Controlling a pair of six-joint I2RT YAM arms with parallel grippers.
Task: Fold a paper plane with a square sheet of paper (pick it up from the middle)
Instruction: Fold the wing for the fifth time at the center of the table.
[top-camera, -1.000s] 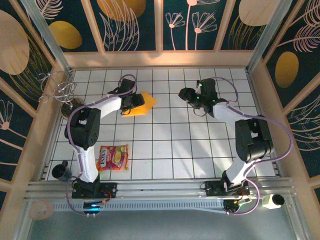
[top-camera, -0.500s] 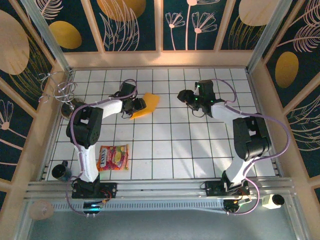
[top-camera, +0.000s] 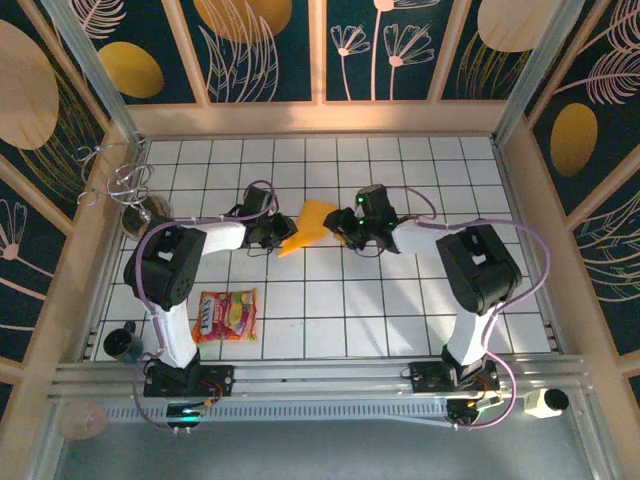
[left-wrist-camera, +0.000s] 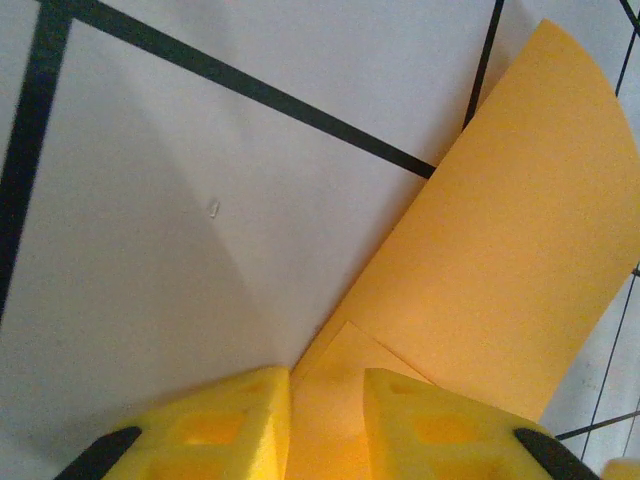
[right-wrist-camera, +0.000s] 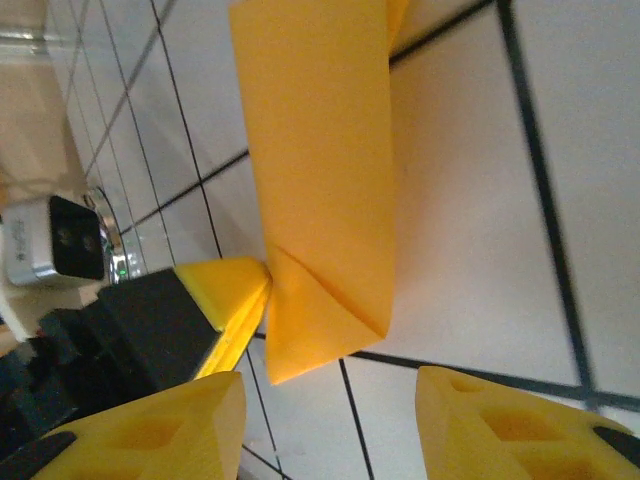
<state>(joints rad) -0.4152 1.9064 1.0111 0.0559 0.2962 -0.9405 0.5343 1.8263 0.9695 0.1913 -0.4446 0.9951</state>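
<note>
Sheet location: the thin orange-yellow sheet of paper (top-camera: 312, 222), folded into a long strip with one corner turned in, is lying around the middle of the white tiled table (top-camera: 400, 300), slightly toward the far edge, between the two arms.
Long axis: it is running diagonally, near-left to far-right in the overhead view.
Left end effector: the left end effector (left-wrist-camera: 325, 425) is standing narrowed, its yellow pads (left-wrist-camera: 235, 425) flanking the strip's folded, pointed end. Whether they are actually clamping it I cannot tell.
Right end effector: the right end effector (right-wrist-camera: 325, 430) is standing wide apart and holding nothing. That same pointed end is sitting just ahead of its gap.
Nearer arm: the left is touching the sheet of paper; the right is waiting just beside it.
Judgement: the coming move is probably depending on the right jaws reaching the strip while the left is steadying it.
Writing: the red-and-yellow printed snack packet (top-camera: 225, 314) is lying toward the near-left corner, well apart. Its lettering is too small to read.
</note>
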